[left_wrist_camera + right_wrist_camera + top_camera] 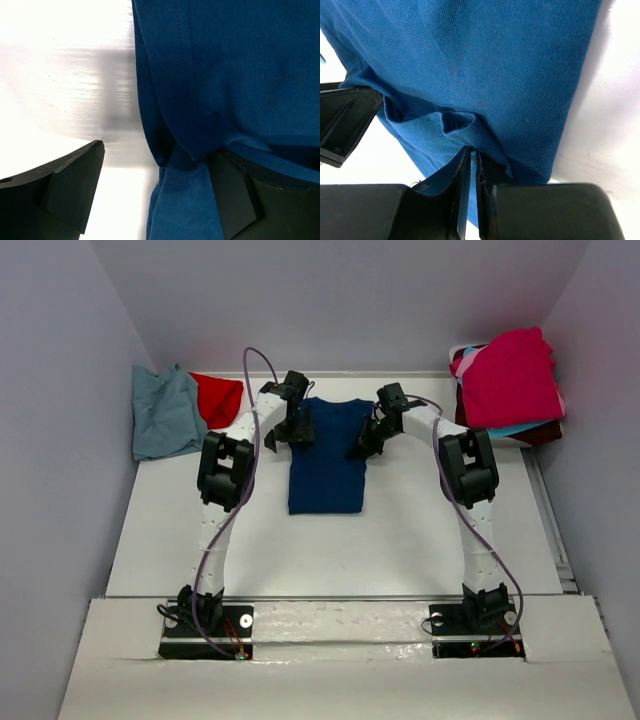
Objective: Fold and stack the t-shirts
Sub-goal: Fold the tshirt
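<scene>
Navy t-shirt (326,465), folded to a narrow rectangle, upper side edges bunched

Two arms (225,472) — six tees (225,75): navy (325,455), blue-grey (165,415), red (218,397), magenta (510,375), turquoise (512,429), maroon (547,431).

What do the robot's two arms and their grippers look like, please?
The left arm and right arm have white links with bulky black joint housings. Thin purple cables run along each. Black base plates carry small red and green lights. The left gripper and right gripper have matte black, angular fingers.
</scene>
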Robot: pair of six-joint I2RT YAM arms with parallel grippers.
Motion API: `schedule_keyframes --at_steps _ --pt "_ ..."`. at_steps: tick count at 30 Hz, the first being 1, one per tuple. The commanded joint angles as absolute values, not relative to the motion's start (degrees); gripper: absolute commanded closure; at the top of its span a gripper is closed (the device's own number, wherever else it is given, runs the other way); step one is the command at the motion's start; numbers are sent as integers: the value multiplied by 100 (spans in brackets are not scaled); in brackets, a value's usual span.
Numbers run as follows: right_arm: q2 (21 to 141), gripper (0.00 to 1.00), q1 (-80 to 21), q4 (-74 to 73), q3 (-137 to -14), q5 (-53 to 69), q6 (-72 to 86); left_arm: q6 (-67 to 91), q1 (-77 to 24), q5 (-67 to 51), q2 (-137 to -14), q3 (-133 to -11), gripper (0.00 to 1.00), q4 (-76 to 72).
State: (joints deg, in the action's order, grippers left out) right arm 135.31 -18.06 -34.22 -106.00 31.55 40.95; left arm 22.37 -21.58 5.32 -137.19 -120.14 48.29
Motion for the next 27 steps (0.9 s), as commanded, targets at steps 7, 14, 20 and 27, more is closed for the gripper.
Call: schedule_keyframes --at_steps 7,14,20,27 --pt "12999 84 -1635 -3173 -9756 2426 4122 2188 -2101 1002 -13773 -11558 6 4984" --pt "12903 84 -1582 -3270 -9940 2417 4113 2171 -2101 941 -13466 -11426 3 4773" --pt "12850 84 -1582 -3515 -10379 2496 3938 2066 -2101 1142 -12825 -11241 1 4351" --pt "12332 69 -1582 -3788 -10600 2470 3788 2188 -2101 1336 -12208 -11101 1 4219"
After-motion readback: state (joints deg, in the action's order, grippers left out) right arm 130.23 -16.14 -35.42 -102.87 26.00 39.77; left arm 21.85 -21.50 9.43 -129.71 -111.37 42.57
